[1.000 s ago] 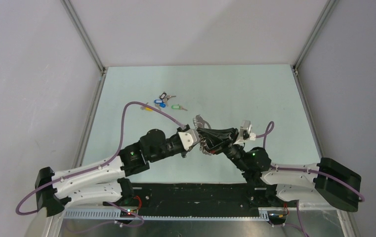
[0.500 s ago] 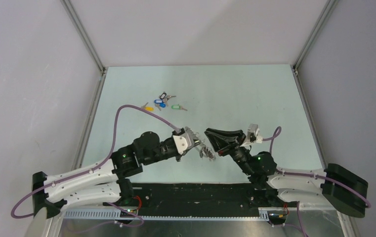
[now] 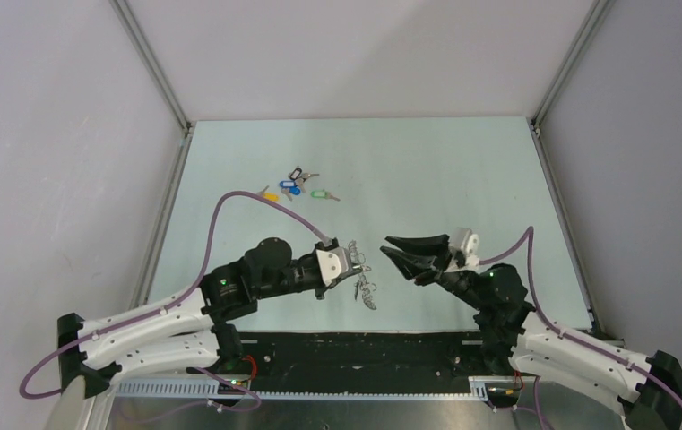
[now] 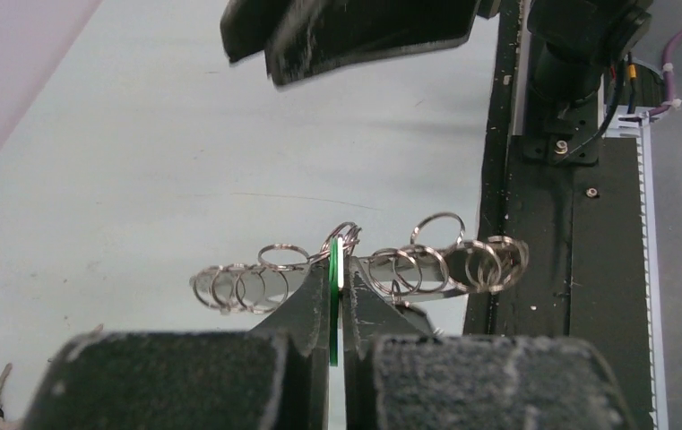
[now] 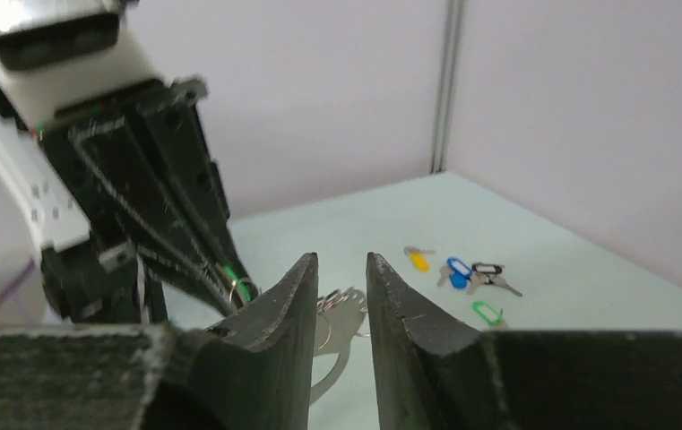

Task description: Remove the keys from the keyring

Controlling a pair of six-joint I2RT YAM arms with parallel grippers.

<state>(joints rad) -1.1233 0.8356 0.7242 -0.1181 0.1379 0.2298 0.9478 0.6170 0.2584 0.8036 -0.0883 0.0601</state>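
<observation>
My left gripper [image 3: 356, 266] is shut on a thin green key tag [image 4: 334, 287] that hangs on the keyring. The keyring [image 3: 366, 291], a flat grey strap strung with several small silvery rings [image 4: 238, 287], dangles from it above the table. My right gripper [image 3: 392, 248] is open and empty, a short way right of the keyring; its fingers [image 4: 355, 31] show at the top of the left wrist view. In the right wrist view the strap [image 5: 341, 327] hangs beyond the gap of my right gripper [image 5: 341, 262]. Loose keys [image 3: 299, 186] with coloured tags lie on the far left of the table.
The loose keys carry yellow [image 5: 418, 260], blue [image 5: 456, 270], black [image 5: 486, 268] and green [image 5: 487, 312] tags. The table [image 3: 462, 170] is pale green with metal-framed walls at its far corners. A black base rail [image 3: 364, 349] runs along the near edge.
My right gripper has let go of the keyring and drawn back to the right, open. My left gripper has kept hold and shifted slightly, and the keyring now dangles from it alone.
</observation>
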